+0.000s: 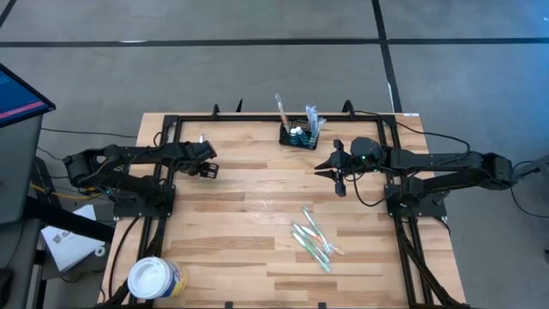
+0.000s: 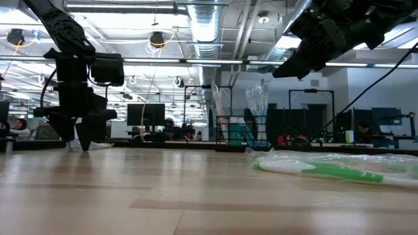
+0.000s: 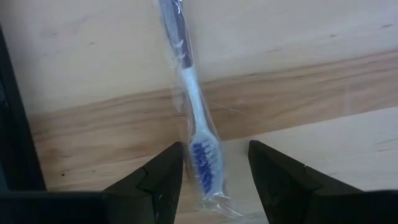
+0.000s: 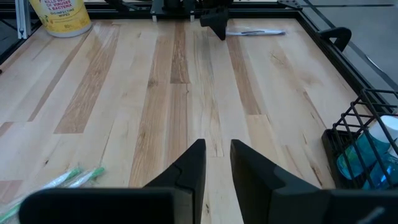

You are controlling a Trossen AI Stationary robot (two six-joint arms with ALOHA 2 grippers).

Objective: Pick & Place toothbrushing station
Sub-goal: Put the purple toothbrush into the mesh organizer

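Nearest the camera side of the table [image 1: 257,249], a round white tub [image 1: 157,278] with a yellow-and-blue label sits at the front left corner, and a loose bundle of green wrapped toothbrushes [image 1: 313,240] lies toward the front right, well clear of both arms

Up the table now, the left gripper [image 1: 208,167] hangs low over the left side of the boards, fingers spread apart and empty, and right between them on the wood lies a blue-and-white toothbrush in clear wrap [image 3: 198,124], bristle end sitting in the gap, not touching either finger as far as the wrist view shows

Across on the right, the right gripper [image 1: 330,165] hovers above the table, jaws parted only a narrow slot, nothing in them, bare wood showing through the gap [image 4: 217,163]

And the toothbrushing station [image 1: 300,133], the small black wire-mesh caddy, stands at the far edge of the table near the middle, with wrapped brushes poking up out of it and something blue and white inside; it sits just beyond the right gripper, off to one side of those jaws rather than between them, and well apart from the left gripper

Beyond the table, the low view shows an open workshop with monitors and ceiling ducting
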